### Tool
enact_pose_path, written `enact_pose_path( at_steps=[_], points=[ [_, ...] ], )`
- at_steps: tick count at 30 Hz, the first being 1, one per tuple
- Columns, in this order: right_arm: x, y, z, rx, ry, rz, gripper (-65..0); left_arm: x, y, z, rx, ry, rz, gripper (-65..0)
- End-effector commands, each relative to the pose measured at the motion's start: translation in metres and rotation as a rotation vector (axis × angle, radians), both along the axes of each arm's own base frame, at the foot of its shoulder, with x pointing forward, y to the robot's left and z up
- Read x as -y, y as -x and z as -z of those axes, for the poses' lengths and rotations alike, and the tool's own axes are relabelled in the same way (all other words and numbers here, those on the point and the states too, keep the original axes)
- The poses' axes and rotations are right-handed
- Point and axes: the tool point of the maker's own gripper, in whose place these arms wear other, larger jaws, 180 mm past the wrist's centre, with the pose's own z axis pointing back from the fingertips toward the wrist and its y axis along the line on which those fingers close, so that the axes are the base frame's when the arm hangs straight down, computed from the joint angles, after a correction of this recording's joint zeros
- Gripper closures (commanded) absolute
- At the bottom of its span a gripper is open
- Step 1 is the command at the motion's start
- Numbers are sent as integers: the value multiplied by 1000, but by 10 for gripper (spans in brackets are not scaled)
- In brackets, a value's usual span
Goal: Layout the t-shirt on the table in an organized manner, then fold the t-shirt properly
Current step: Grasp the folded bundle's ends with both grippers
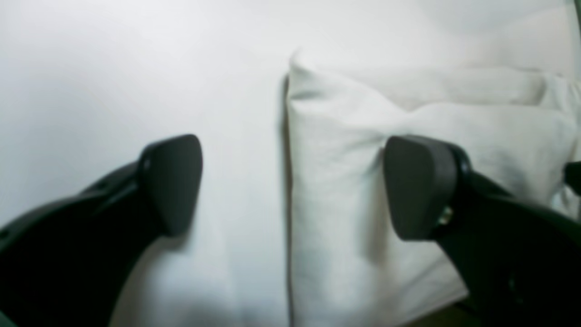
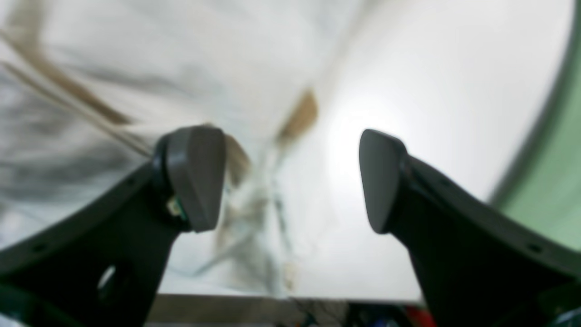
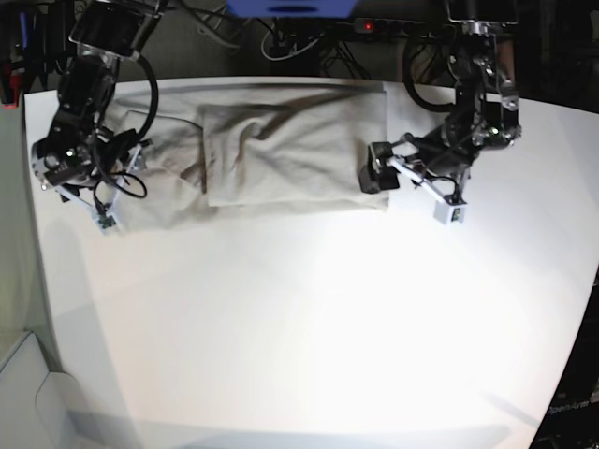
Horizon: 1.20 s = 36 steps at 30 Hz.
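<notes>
Pads first: the left end effector (image 1: 290, 186) stands with its two dark pads wide apart and nothing between them. In its wrist view one pad hangs over bare bench (image 1: 113, 91) and the other over cloth, so the straight folded edge of the t-shirt (image 1: 363, 181) runs between them, from six o'clock up to twelve. In the base view this same end effector (image 3: 409, 173) sits at the shirt's three o'clock end, one pad touching or somewhere above that short edge; I cannot tell which from here.

The right end effector (image 2: 290, 181) is likewise spread wide and empty. Its wrist view is smeared, showing crumpled cloth toward nine and ten o'clock and bright bench toward two. From the base view it (image 3: 80, 178) hovers at the opposite, nine o'clock end of the t-shirt (image 3: 281, 150), where the fabric is looser and more rumpled.

The shirt lies along the far side of the bench (image 3: 299, 327), its long axis running nine to three, already doubled over itself in the middle. Each arm is at its own end. I'd judge the left one better placed, since its edge is crisp and already straddled; a further fold would carry that end toward nine o'clock.
</notes>
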Motion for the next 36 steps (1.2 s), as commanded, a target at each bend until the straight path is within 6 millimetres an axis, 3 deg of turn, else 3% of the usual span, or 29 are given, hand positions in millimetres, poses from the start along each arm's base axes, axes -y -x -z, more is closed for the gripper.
enact_pose_path(
  at_steps=[1, 6, 8, 12, 19, 26, 33, 36],
  points=[
    [1, -9, -7, 40, -15, 4, -468, 4, 3, 3, -23, -20, 22, -573],
    [-1, -8, -3, 32, -41, 1, -467, 19, 7, 10, -33, -75, 64, -355],
    [-1, -9, -3, 35, -41, 1, -467, 22, 0, 7, -20, -89, 64, -279],
    [-1, -10, -4, 38, -41, 1, -467, 19, -1, 17, -45, -120, 65, -178],
    [0, -10, -4, 36, -41, 1, -467, 16, -4, 25, -71, -120, 63, -177],
    [-4, -4, 25, -14, -97, 2, -466, 14, -9, 22, -58, -122, 61, -177],
    [-8, 0, 32, -36, -113, 5, -464, 12, -10, 22, -57, -128, 59, -177],
    [-18, 1, 36, -39, -138, 4, -419, 11, -11, 21, -56, -130, 57, -177]
  ],
)
